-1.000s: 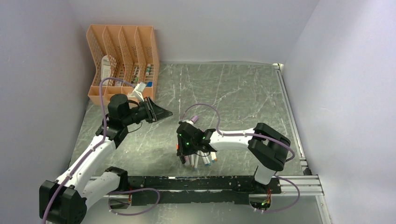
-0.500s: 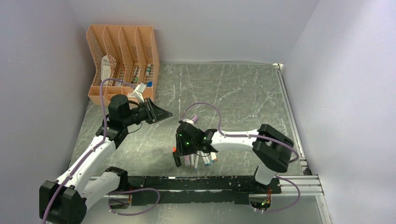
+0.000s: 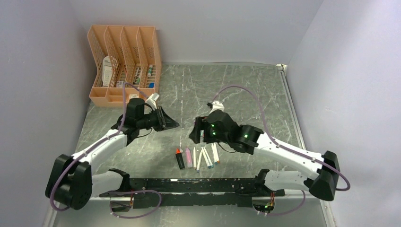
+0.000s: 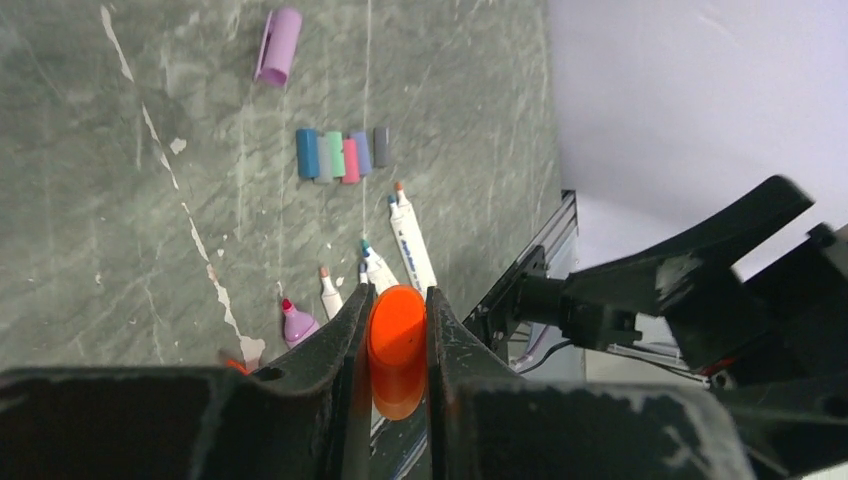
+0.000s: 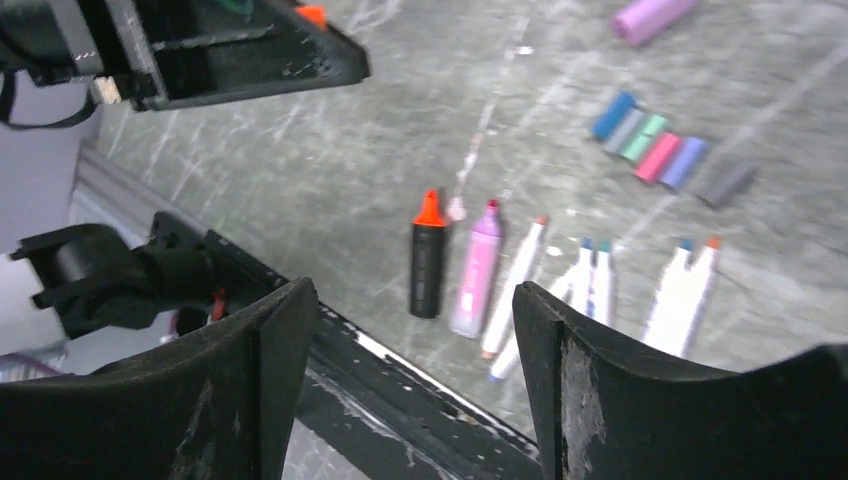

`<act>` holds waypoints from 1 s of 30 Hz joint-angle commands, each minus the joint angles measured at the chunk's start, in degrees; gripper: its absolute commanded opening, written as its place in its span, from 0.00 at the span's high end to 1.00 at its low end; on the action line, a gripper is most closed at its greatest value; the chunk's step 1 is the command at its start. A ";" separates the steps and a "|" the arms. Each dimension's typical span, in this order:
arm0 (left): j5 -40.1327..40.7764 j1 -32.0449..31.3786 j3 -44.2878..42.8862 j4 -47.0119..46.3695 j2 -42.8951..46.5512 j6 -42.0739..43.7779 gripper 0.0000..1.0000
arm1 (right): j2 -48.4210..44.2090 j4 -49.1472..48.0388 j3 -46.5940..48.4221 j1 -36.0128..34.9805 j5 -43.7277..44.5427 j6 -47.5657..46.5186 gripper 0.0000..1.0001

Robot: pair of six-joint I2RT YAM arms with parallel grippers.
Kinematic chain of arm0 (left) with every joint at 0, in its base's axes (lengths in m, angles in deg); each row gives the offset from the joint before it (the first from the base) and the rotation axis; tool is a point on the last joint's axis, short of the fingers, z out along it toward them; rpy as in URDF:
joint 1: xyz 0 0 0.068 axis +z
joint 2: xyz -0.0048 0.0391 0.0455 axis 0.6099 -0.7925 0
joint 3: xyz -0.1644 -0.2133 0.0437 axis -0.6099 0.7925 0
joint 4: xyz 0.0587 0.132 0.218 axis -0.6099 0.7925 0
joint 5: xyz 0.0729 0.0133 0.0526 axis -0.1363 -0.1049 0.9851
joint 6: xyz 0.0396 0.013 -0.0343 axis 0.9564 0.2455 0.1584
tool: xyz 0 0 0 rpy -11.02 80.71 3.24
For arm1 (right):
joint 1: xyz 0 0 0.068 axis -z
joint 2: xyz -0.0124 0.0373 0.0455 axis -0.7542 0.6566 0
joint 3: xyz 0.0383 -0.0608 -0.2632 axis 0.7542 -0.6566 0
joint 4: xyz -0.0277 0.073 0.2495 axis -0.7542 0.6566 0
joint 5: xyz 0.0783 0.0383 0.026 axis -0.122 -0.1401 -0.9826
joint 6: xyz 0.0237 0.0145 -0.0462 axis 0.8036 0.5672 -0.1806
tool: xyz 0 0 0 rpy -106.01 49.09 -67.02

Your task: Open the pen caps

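Left gripper (image 4: 397, 300) clamped on the orange cap (image 4: 397, 352), right gripper (image 5: 412, 300) wide open, holding nothing (small caps (image 4: 340, 155) in a row upper centre of left wrist view, purple cap (image 4: 278, 45) above them).

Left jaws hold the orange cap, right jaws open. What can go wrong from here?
1. The orange cap sits pinched in the left jaws, off the table; let go from there, it may roll into the row of caps.
2. The uncapped pens lie packed side by side near the front rail; descending right jaws could knock them.
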 commanded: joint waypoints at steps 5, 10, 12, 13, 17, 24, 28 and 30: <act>10.20 -7.59 -5.21 -3.07 -12.59 3.67 0.93 | -9.28 6.41 -9.69 5.98 1.02 0.65 0.27; 13.33 -8.97 -7.94 -4.08 -19.60 5.05 0.93 | -11.38 6.43 -11.54 6.15 0.11 0.62 0.27; 14.68 -9.79 -8.86 -4.20 -22.10 5.69 0.93 | -11.86 6.61 -12.09 6.27 0.24 0.32 0.27; 14.98 -10.17 -9.34 -4.56 -23.45 5.96 0.93 | -11.89 6.77 -12.04 6.33 0.26 0.05 0.27; 14.98 -10.81 -10.55 -7.88 -29.02 5.46 0.93 | -12.68 7.28 -12.63 6.46 0.68 -0.47 0.27; 15.35 -11.32 -12.41 -9.78 -33.69 4.66 0.91 | -14.13 6.85 -14.39 6.72 -0.28 -0.10 0.27; 16.39 -11.84 -13.38 -8.45 -34.90 4.99 0.90 | -14.19 6.48 -15.05 6.80 -0.67 -0.49 0.27; 16.99 -11.87 -13.65 -8.19 -35.32 4.99 0.90 | -13.67 6.27 -14.94 6.86 -0.81 -0.80 0.27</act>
